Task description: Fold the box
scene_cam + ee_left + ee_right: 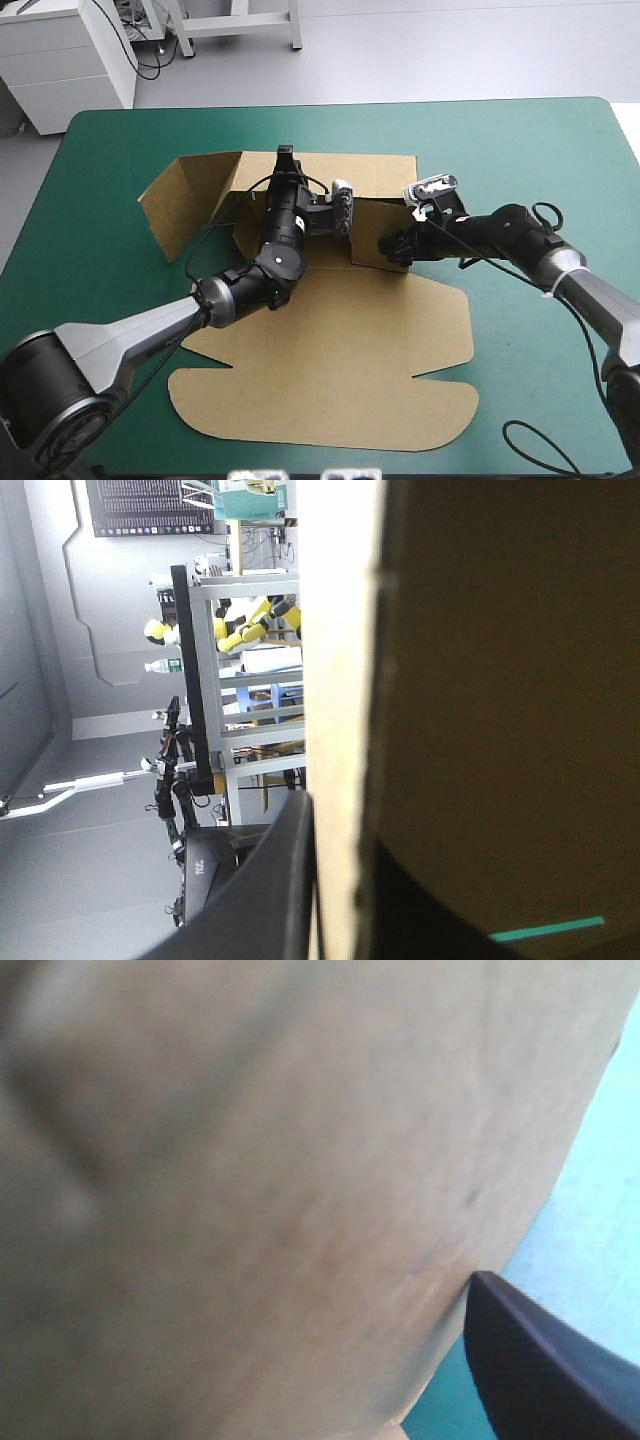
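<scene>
The brown box (340,350) lies mid-table, its lid panel flat toward the front edge. At the back its walls are raised, with a side flap (185,205) standing at the left. My left gripper (345,213) reaches over the box's middle and is shut on a raised wall (378,235). In the left wrist view that wall's pale edge (340,680) runs between my black fingers (270,890). My right gripper (394,245) is open at the same wall, reaching in from the right. In the right wrist view, board (270,1190) fills the picture with one finger (540,1360) beside it; the other is hidden.
The teal-green cover (520,140) stretches beyond the box toward the far and right edges. A narrower band of cover (90,290) lies between the box and the left edge, crossed by my left arm.
</scene>
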### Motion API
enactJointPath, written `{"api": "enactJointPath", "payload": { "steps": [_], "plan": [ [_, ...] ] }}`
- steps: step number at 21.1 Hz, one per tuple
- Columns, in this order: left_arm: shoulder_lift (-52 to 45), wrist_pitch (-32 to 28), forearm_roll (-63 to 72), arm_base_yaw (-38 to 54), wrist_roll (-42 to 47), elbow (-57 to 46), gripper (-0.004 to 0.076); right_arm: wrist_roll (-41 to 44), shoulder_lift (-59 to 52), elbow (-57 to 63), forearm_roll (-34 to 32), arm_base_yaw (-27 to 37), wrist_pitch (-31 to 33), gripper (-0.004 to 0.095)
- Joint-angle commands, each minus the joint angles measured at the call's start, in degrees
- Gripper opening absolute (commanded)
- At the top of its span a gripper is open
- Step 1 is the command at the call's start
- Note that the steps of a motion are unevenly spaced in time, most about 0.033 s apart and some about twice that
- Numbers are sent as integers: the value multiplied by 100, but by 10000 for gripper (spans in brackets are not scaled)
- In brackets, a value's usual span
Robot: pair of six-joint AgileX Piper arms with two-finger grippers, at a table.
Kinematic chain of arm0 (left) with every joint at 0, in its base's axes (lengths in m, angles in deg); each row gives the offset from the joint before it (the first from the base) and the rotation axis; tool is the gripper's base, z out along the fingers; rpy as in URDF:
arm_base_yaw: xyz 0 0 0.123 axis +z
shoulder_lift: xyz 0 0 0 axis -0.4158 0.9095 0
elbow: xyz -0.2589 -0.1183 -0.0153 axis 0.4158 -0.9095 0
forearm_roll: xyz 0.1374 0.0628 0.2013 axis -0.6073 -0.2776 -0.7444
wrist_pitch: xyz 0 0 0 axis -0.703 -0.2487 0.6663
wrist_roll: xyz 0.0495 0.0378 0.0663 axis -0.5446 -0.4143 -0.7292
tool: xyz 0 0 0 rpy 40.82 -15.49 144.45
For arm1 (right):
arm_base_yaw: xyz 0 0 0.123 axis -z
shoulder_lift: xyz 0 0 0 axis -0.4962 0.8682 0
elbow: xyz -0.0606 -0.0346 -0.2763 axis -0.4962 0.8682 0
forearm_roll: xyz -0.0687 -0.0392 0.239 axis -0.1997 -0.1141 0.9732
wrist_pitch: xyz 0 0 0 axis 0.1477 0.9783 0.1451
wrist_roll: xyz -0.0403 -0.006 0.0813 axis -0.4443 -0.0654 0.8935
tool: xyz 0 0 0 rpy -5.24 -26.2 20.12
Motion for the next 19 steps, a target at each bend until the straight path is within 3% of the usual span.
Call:
{"api": "enactJointPath", "payload": {
  "steps": [1,9,11,13,14,15,16,19],
  "plan": [
    [-221,120,-574,-10,53,128,-8,102,-396,-140,285,-76,-452,684],
    [-221,63,-574,-10,53,128,-8,127,-617,-79,599,-89,-744,681],
    [-221,51,-574,-10,53,128,-8,216,-617,-79,726,-89,-753,626],
    [-221,30,-574,-10,53,128,-8,335,-617,-79,780,-89,-721,344],
    [-221,-9,-574,-10,53,128,-8,335,-617,-79,801,-89,-691,250],
    [-221,-9,-574,-10,53,128,-8,313,-617,-79,801,-89,-656,54],
    [-221,-12,-574,-10,53,128,-8,265,-617,-79,801,-89,-640,-21],
    [-221,-22,-574,-10,53,128,-6,229,-617,-79,801,-89,-617,-19]
  ]
}}
